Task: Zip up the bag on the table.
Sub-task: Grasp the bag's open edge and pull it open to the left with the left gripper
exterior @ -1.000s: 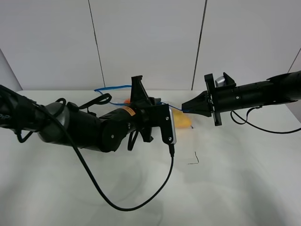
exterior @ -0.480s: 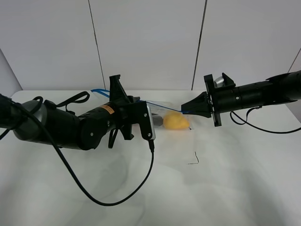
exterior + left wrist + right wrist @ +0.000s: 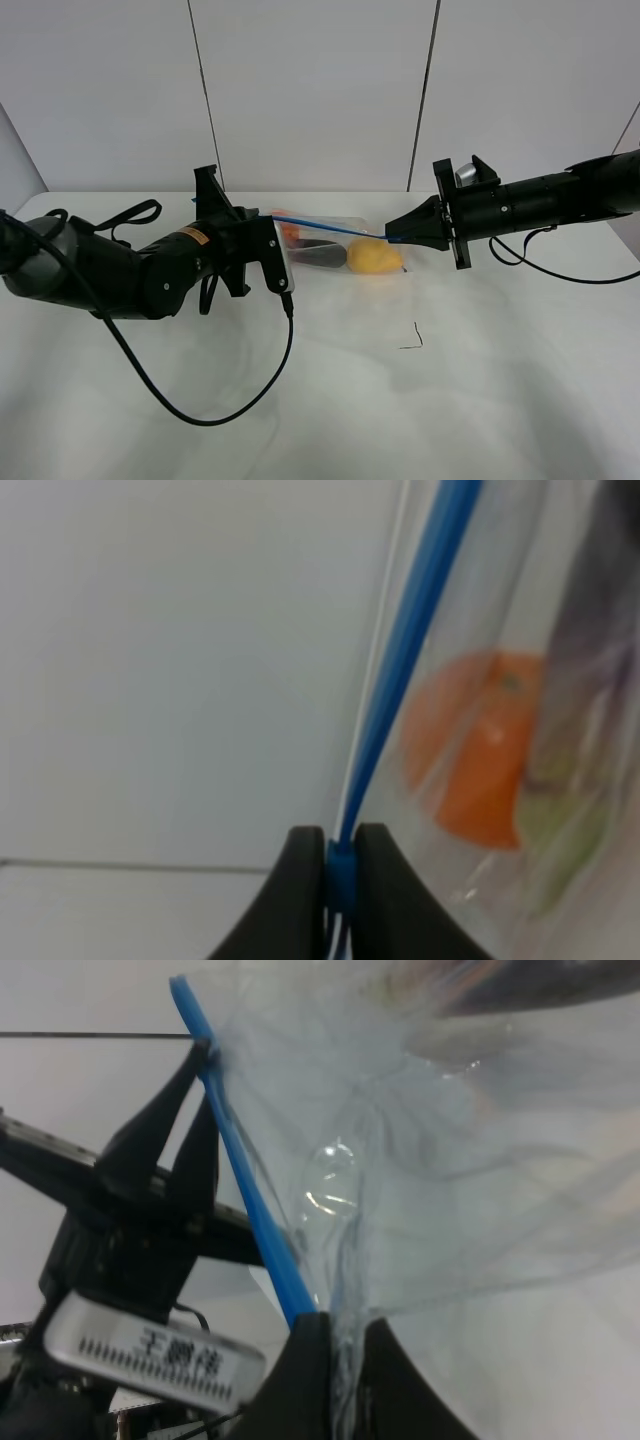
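- The left gripper [image 3: 340, 862] has its two black, tapered fingers pressed together on the blue zipper strip [image 3: 402, 660], which runs straight out from between the tips.
- The right gripper [image 3: 334, 1328] also has its jaws closed, pinching the same strip together with a fold of clear film at the opposite end.
- One bag [image 3: 338, 242] hangs stretched between the two pairs of jaws. Its zip edge is pulled into a taut line from one pinch to the other, and the body sags below that line towards the table [image 3: 450, 400].
- The bag is thin, clear, crinkly plastic with glossy creases. The strip is a narrow, smooth blue band.
- Three toy pieces show through the film:
  - one round orange piece [image 3: 480, 750], just beside the left jaws;
  - one rounded yellow piece [image 3: 372, 258], nearest the right jaws;
  - one long dark purple piece [image 3: 318, 256], between them.
- The table is plain matte white, with one small black mark [image 3: 412, 340] well below the right jaws.
- One black cable [image 3: 210, 422] loops over the tabletop under the left arm.
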